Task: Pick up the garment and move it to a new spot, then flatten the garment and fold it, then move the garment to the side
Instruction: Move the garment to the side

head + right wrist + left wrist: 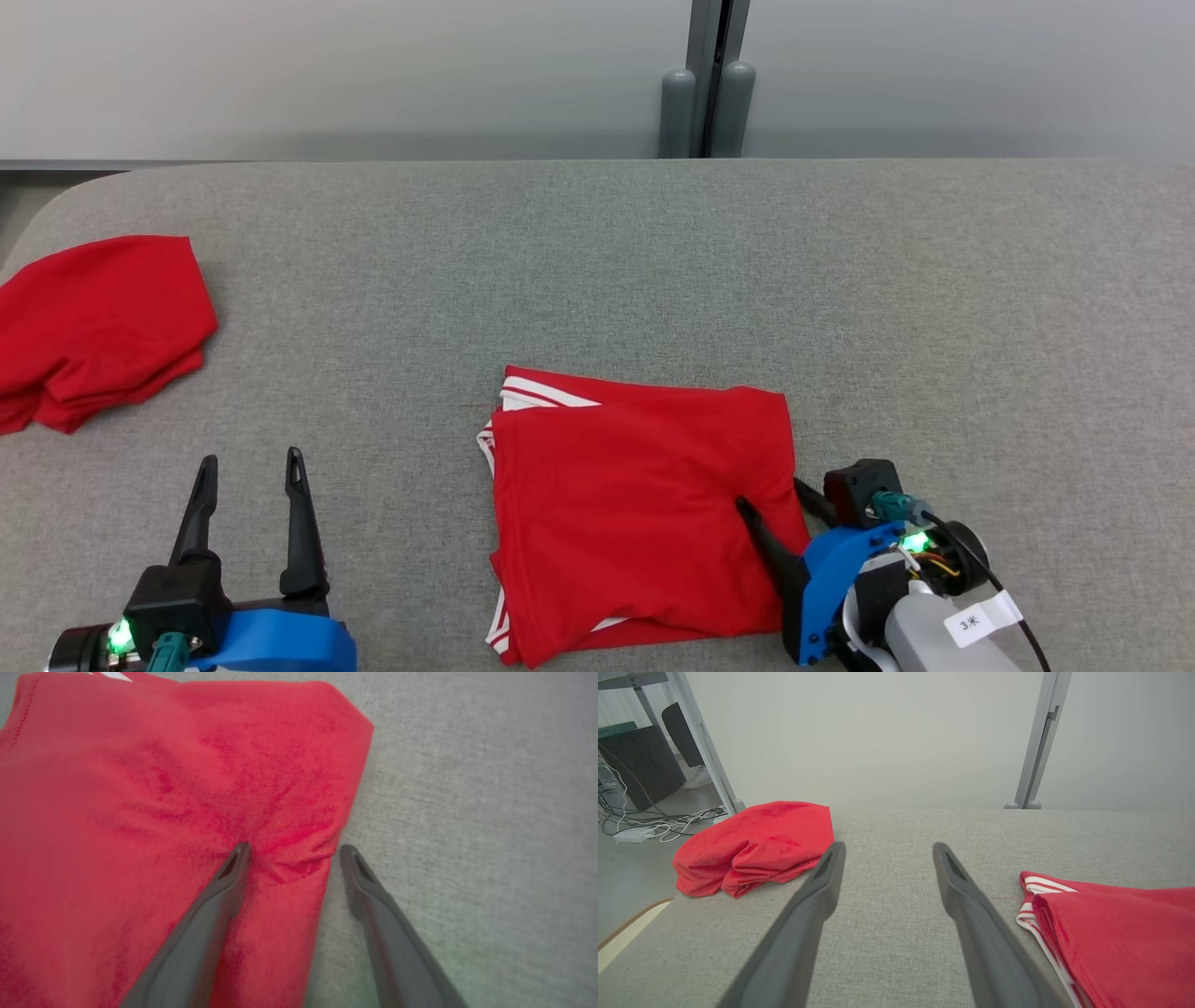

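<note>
The right hand (770,495) stands open, its two fingers astride the right edge of the folded red garment (625,523); one fingertip is on the puckered cloth, the other over the grey desk (653,261) just beside it; the garment lies flat near the desk's front middle, white stripes showing along its left edge; the left hand (251,458), also open, is over bare desk well to the left; a crumpled red cloth (93,317) sits at the far left edge.

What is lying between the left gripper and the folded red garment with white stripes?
Nothing: a bare stretch of grey tabletop, seen in the head view, separates the left gripper from the folded garment.
</note>
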`<state>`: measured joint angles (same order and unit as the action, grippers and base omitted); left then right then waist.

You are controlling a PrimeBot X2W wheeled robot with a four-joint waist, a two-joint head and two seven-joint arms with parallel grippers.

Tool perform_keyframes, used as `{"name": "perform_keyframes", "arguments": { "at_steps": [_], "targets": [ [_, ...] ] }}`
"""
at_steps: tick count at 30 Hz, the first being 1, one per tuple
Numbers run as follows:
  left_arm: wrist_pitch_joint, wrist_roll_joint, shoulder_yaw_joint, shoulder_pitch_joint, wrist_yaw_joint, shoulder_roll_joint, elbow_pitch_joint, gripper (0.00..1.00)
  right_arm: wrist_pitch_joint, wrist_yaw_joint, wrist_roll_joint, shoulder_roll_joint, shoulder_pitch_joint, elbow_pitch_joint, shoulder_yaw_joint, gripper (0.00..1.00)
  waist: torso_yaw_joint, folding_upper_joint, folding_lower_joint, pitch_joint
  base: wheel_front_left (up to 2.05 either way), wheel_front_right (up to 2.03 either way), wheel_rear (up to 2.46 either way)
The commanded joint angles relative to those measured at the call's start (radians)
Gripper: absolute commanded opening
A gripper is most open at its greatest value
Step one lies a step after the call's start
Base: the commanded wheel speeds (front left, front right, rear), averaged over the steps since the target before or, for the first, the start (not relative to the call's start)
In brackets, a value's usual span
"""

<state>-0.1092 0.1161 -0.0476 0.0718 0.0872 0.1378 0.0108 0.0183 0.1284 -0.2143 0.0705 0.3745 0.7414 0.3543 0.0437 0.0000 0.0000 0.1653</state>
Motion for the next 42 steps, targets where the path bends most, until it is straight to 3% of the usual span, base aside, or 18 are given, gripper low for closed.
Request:
{"name": "perform_keyframes", "arguments": {
  "at_steps": [1, 2, 10, 17, 25, 30, 34, 42],
  "targets": [
    [-0.008, 0.006, -0.002, -0.018, 0.000, 0.000, -0.003, 1.00, -0.012, 0.005, -0.020, -0.019, -0.014, 0.027, 0.032, 0.11, -0.001, 0.0000, 0.0000, -0.002, 0.00, 0.00, 0.00],
    [-0.008, 0.006, -0.003, -0.020, 0.001, 0.000, -0.004, 1.00, -0.003, 0.005, -0.029, -0.020, -0.005, 0.027, 0.041, 0.00, -0.001, 0.0000, 0.0000, -0.002, 0.00, 0.00, 0.00],
    [-0.016, -0.014, -0.016, -0.056, 0.010, 0.011, 0.015, 1.00, 0.035, 0.002, -0.030, 0.084, 0.202, 0.007, 0.084, 0.00, -0.013, 0.0000, 0.0000, 0.060, 0.00, 0.00, 0.00],
    [-0.002, -0.043, -0.039, -0.141, 0.009, 0.030, 0.049, 1.00, 0.010, 0.002, -0.064, 0.244, 0.447, 0.002, 0.147, 0.00, -0.040, 0.0000, 0.0000, 0.187, 0.00, 0.00, 0.00],
    [0.049, -0.087, -0.024, -0.222, 0.019, 0.084, 0.149, 1.00, 0.012, 0.002, -0.146, 0.448, 0.655, 0.025, 0.201, 0.00, -0.142, 0.0000, 0.0000, 0.360, 0.00, 0.00, 0.00],
    [0.105, -0.118, 0.005, -0.241, 0.026, 0.138, 0.242, 1.00, 0.036, 0.002, -0.206, 0.536, 0.740, 0.066, 0.207, 0.00, -0.219, 0.0000, 0.0000, 0.443, 0.00, 0.00, 0.00],
    [0.147, -0.137, 0.022, -0.243, 0.029, 0.167, 0.310, 1.00, 0.059, 0.002, -0.239, 0.578, 0.790, 0.114, 0.209, 0.00, -0.265, 0.0000, 0.0000, 0.480, 0.00, 0.00, 0.00],
    [0.207, -0.157, 0.051, -0.221, 0.038, 0.206, 0.411, 1.00, 0.077, 0.002, -0.288, 0.593, 0.893, 0.198, 0.251, 0.00, -0.317, 0.0000, 0.0000, 0.530, 0.00, 0.00, 0.00]
  ]
}}
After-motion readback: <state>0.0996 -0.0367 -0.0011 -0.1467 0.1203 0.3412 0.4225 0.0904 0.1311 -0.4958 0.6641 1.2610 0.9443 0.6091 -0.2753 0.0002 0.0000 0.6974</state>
